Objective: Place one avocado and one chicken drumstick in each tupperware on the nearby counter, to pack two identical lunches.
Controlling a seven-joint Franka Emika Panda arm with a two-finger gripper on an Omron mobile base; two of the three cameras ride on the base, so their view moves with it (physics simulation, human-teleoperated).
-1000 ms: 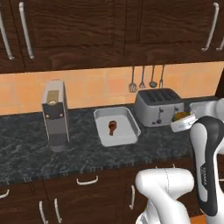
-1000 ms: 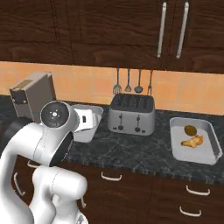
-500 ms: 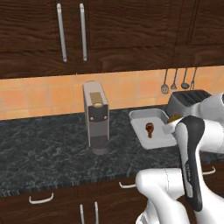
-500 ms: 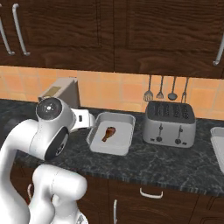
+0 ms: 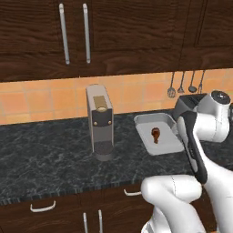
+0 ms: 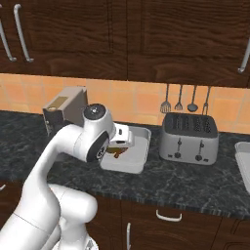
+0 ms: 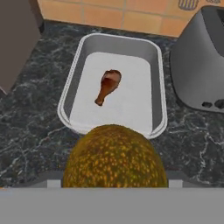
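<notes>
In the hand view, a round olive-brown avocado (image 7: 114, 157) with orange speckles sat at the bottom centre of the frame, right where the claw's fingertips rise, so the claw was grasping it; the fingertips themselves were hidden behind the fruit. Above it, in the middle of the frame, lay a shallow pale grey-white rectangular tupperware (image 7: 68, 94) with rounded corners and a raised rim. Inside, a reddish-brown chicken drumstick (image 7: 108, 85) lay on the tray floor, its thin bone end pointing toward the lower left. The tray rested on the dark speckled stone countertop (image 7: 33, 122).

In the left base view the same tupperware (image 5: 146, 121) sat right of centre, partly covered by the white arm, with the chicken drumstick (image 5: 155, 134) inside it. A tall grey coffee machine (image 5: 100, 120) stood left of it, apart from the tray. In the right base view a silver toaster (image 6: 189, 138) stood just right of the tray (image 6: 139, 151), and the edge of a second pale tray (image 6: 242, 158) showed at the far right.
</notes>
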